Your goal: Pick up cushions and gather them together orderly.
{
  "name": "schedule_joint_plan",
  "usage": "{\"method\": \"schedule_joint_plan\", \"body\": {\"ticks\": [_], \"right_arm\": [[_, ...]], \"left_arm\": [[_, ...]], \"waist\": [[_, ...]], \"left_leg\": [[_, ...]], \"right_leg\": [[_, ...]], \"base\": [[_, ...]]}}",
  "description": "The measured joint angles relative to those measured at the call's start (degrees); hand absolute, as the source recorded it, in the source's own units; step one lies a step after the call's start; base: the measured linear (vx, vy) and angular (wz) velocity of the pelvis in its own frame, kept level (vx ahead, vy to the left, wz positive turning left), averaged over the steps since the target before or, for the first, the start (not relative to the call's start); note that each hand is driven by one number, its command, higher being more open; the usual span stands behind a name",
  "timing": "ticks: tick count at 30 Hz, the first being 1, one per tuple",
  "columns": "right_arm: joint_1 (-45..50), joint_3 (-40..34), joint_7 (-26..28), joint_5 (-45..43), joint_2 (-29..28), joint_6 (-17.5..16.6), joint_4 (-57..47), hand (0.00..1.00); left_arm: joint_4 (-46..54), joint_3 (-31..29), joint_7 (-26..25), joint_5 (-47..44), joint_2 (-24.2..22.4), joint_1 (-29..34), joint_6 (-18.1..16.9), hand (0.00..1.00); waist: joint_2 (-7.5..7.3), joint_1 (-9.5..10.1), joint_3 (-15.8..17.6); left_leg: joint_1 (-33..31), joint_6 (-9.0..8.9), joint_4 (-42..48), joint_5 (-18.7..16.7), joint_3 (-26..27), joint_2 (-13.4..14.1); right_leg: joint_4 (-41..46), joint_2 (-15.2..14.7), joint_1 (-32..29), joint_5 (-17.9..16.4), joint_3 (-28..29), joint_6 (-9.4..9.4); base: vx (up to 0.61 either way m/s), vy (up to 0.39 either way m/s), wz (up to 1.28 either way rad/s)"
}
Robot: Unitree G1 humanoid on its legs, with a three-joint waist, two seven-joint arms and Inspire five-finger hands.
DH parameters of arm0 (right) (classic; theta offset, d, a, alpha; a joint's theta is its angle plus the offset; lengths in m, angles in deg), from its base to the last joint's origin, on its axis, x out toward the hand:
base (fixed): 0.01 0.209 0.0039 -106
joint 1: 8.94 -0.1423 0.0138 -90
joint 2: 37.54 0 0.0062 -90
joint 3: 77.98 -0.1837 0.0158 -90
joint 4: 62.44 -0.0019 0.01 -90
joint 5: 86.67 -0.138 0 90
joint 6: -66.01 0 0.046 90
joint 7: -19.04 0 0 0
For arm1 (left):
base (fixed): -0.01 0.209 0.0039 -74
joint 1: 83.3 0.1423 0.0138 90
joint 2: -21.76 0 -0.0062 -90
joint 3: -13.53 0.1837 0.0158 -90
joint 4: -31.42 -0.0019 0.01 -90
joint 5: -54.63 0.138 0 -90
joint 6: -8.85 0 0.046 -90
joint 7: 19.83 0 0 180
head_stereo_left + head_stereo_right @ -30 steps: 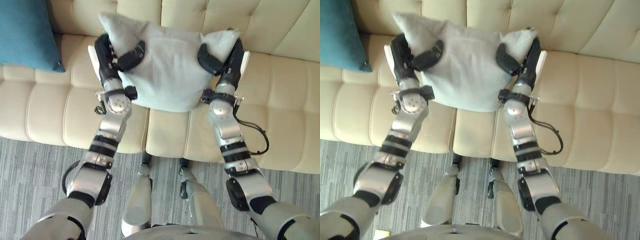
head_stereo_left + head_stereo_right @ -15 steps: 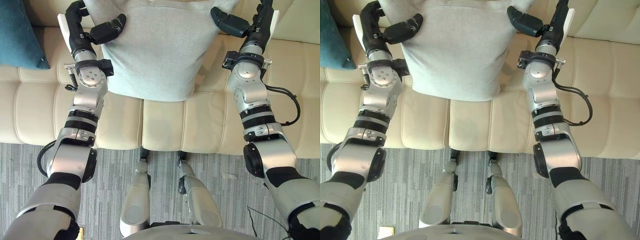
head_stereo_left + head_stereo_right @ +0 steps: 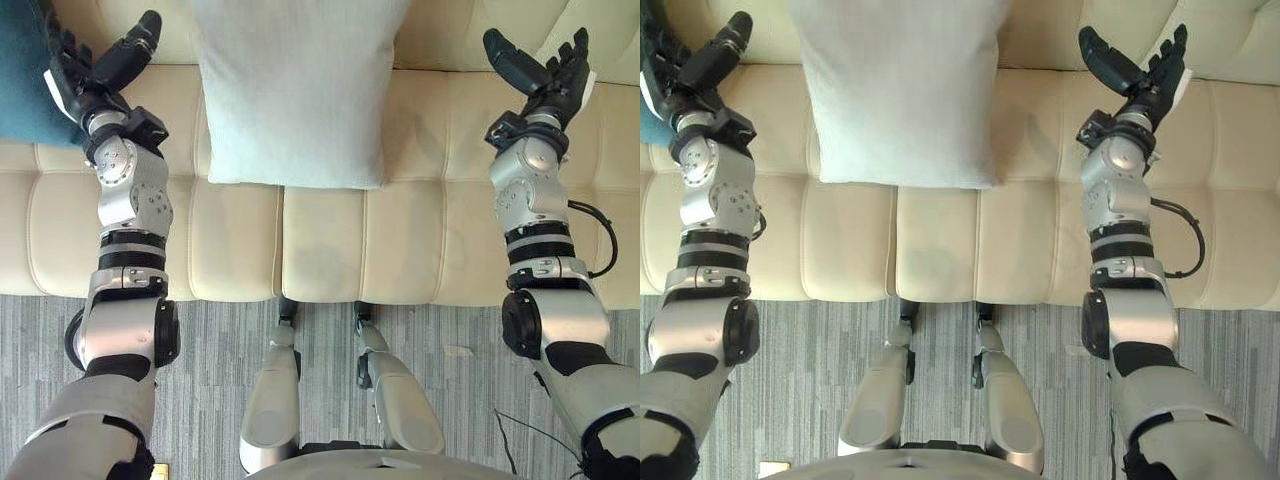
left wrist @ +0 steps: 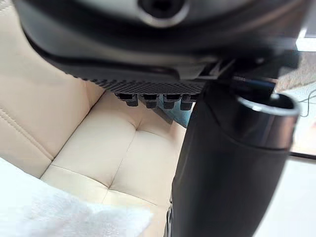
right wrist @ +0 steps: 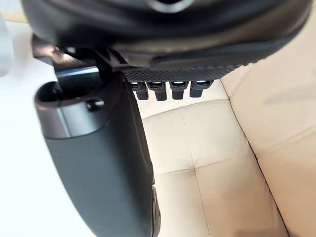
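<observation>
Both hands have let go of the pale grey cushion (image 3: pixel 295 90). A second ago they clamped its two sides, thumbs hooked over the front, and the cushion hung bunched between them above the sofa (image 3: pixel 330 240) seat. Half a second ago they still gripped its upper corners, with the cushion pulled out flat. Now the left robot hand (image 3: pixel 88 72) has swung out to the left, just in front of the teal cushion (image 3: pixel 25 90), and the right robot hand (image 3: pixel 545 80) out to the right (each well apart from the cushion), fingers straightened. The released cushion lies smooth, its near edge resting on the seat
</observation>
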Motion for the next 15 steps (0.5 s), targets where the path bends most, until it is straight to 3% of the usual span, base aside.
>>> {"method": "schedule_joint_plan", "body": {"ticks": [5, 10, 12, 15], "right_arm": [[4.55, -1.77, 1.57, -0.03, 1.93, -1.81, -0.69, 1.00], [9.80, -3.31, 2.33, -2.24, 1.90, -2.38, -2.49, 1.00], [14.22, -5.13, 2.74, -2.54, 1.00, -2.77, -6.24, 1.00], [24.29, -7.54, 3.72, -2.73, -0.90, -4.28, -13.11, 1.00]], "left_arm": [[0.25, -4.89, 1.57, -4.93, 0.32, 3.39, -1.82, 1.00], [0.95, -5.39, 2.14, -8.15, 0.19, 6.69, -2.29, 1.00], [5.16, -5.56, 2.36, -8.32, -0.54, 10.86, -2.57, 1.00], [13.13, -7.62, 3.48, -4.91, -6.39, 20.74, -3.02, 1.00]], "waist": [[0.01, -0.16, 0.00], [0.01, -0.20, 0.00], [0.03, -0.19, -0.01], [0.38, 0.01, -0.23]], "left_leg": [[1.21, 0.00, -0.42, 0.00, 0.00, 0.00], [1.47, 0.02, -0.85, 0.07, 0.00, 0.00], [1.51, 0.02, -0.92, 0.07, 0.01, 0.00], [2.00, 0.02, -1.01, 0.06, 0.07, -0.07]], "right_leg": [[-0.01, 0.01, 0.79, 0.00, 0.41, 0.00], [-0.01, 0.02, 0.78, 0.06, 0.67, -0.01], [-0.01, 0.03, 0.78, 0.06, 0.78, -0.01], [-0.01, -0.05, 1.16, 0.02, 0.98, 0.03]], "base": [[0.02, 0.018, -0.04], [0.01, 0.009, -0.01], [0.05, 0.028, -0.01], [0.06, 0.034, -0.03]]}}
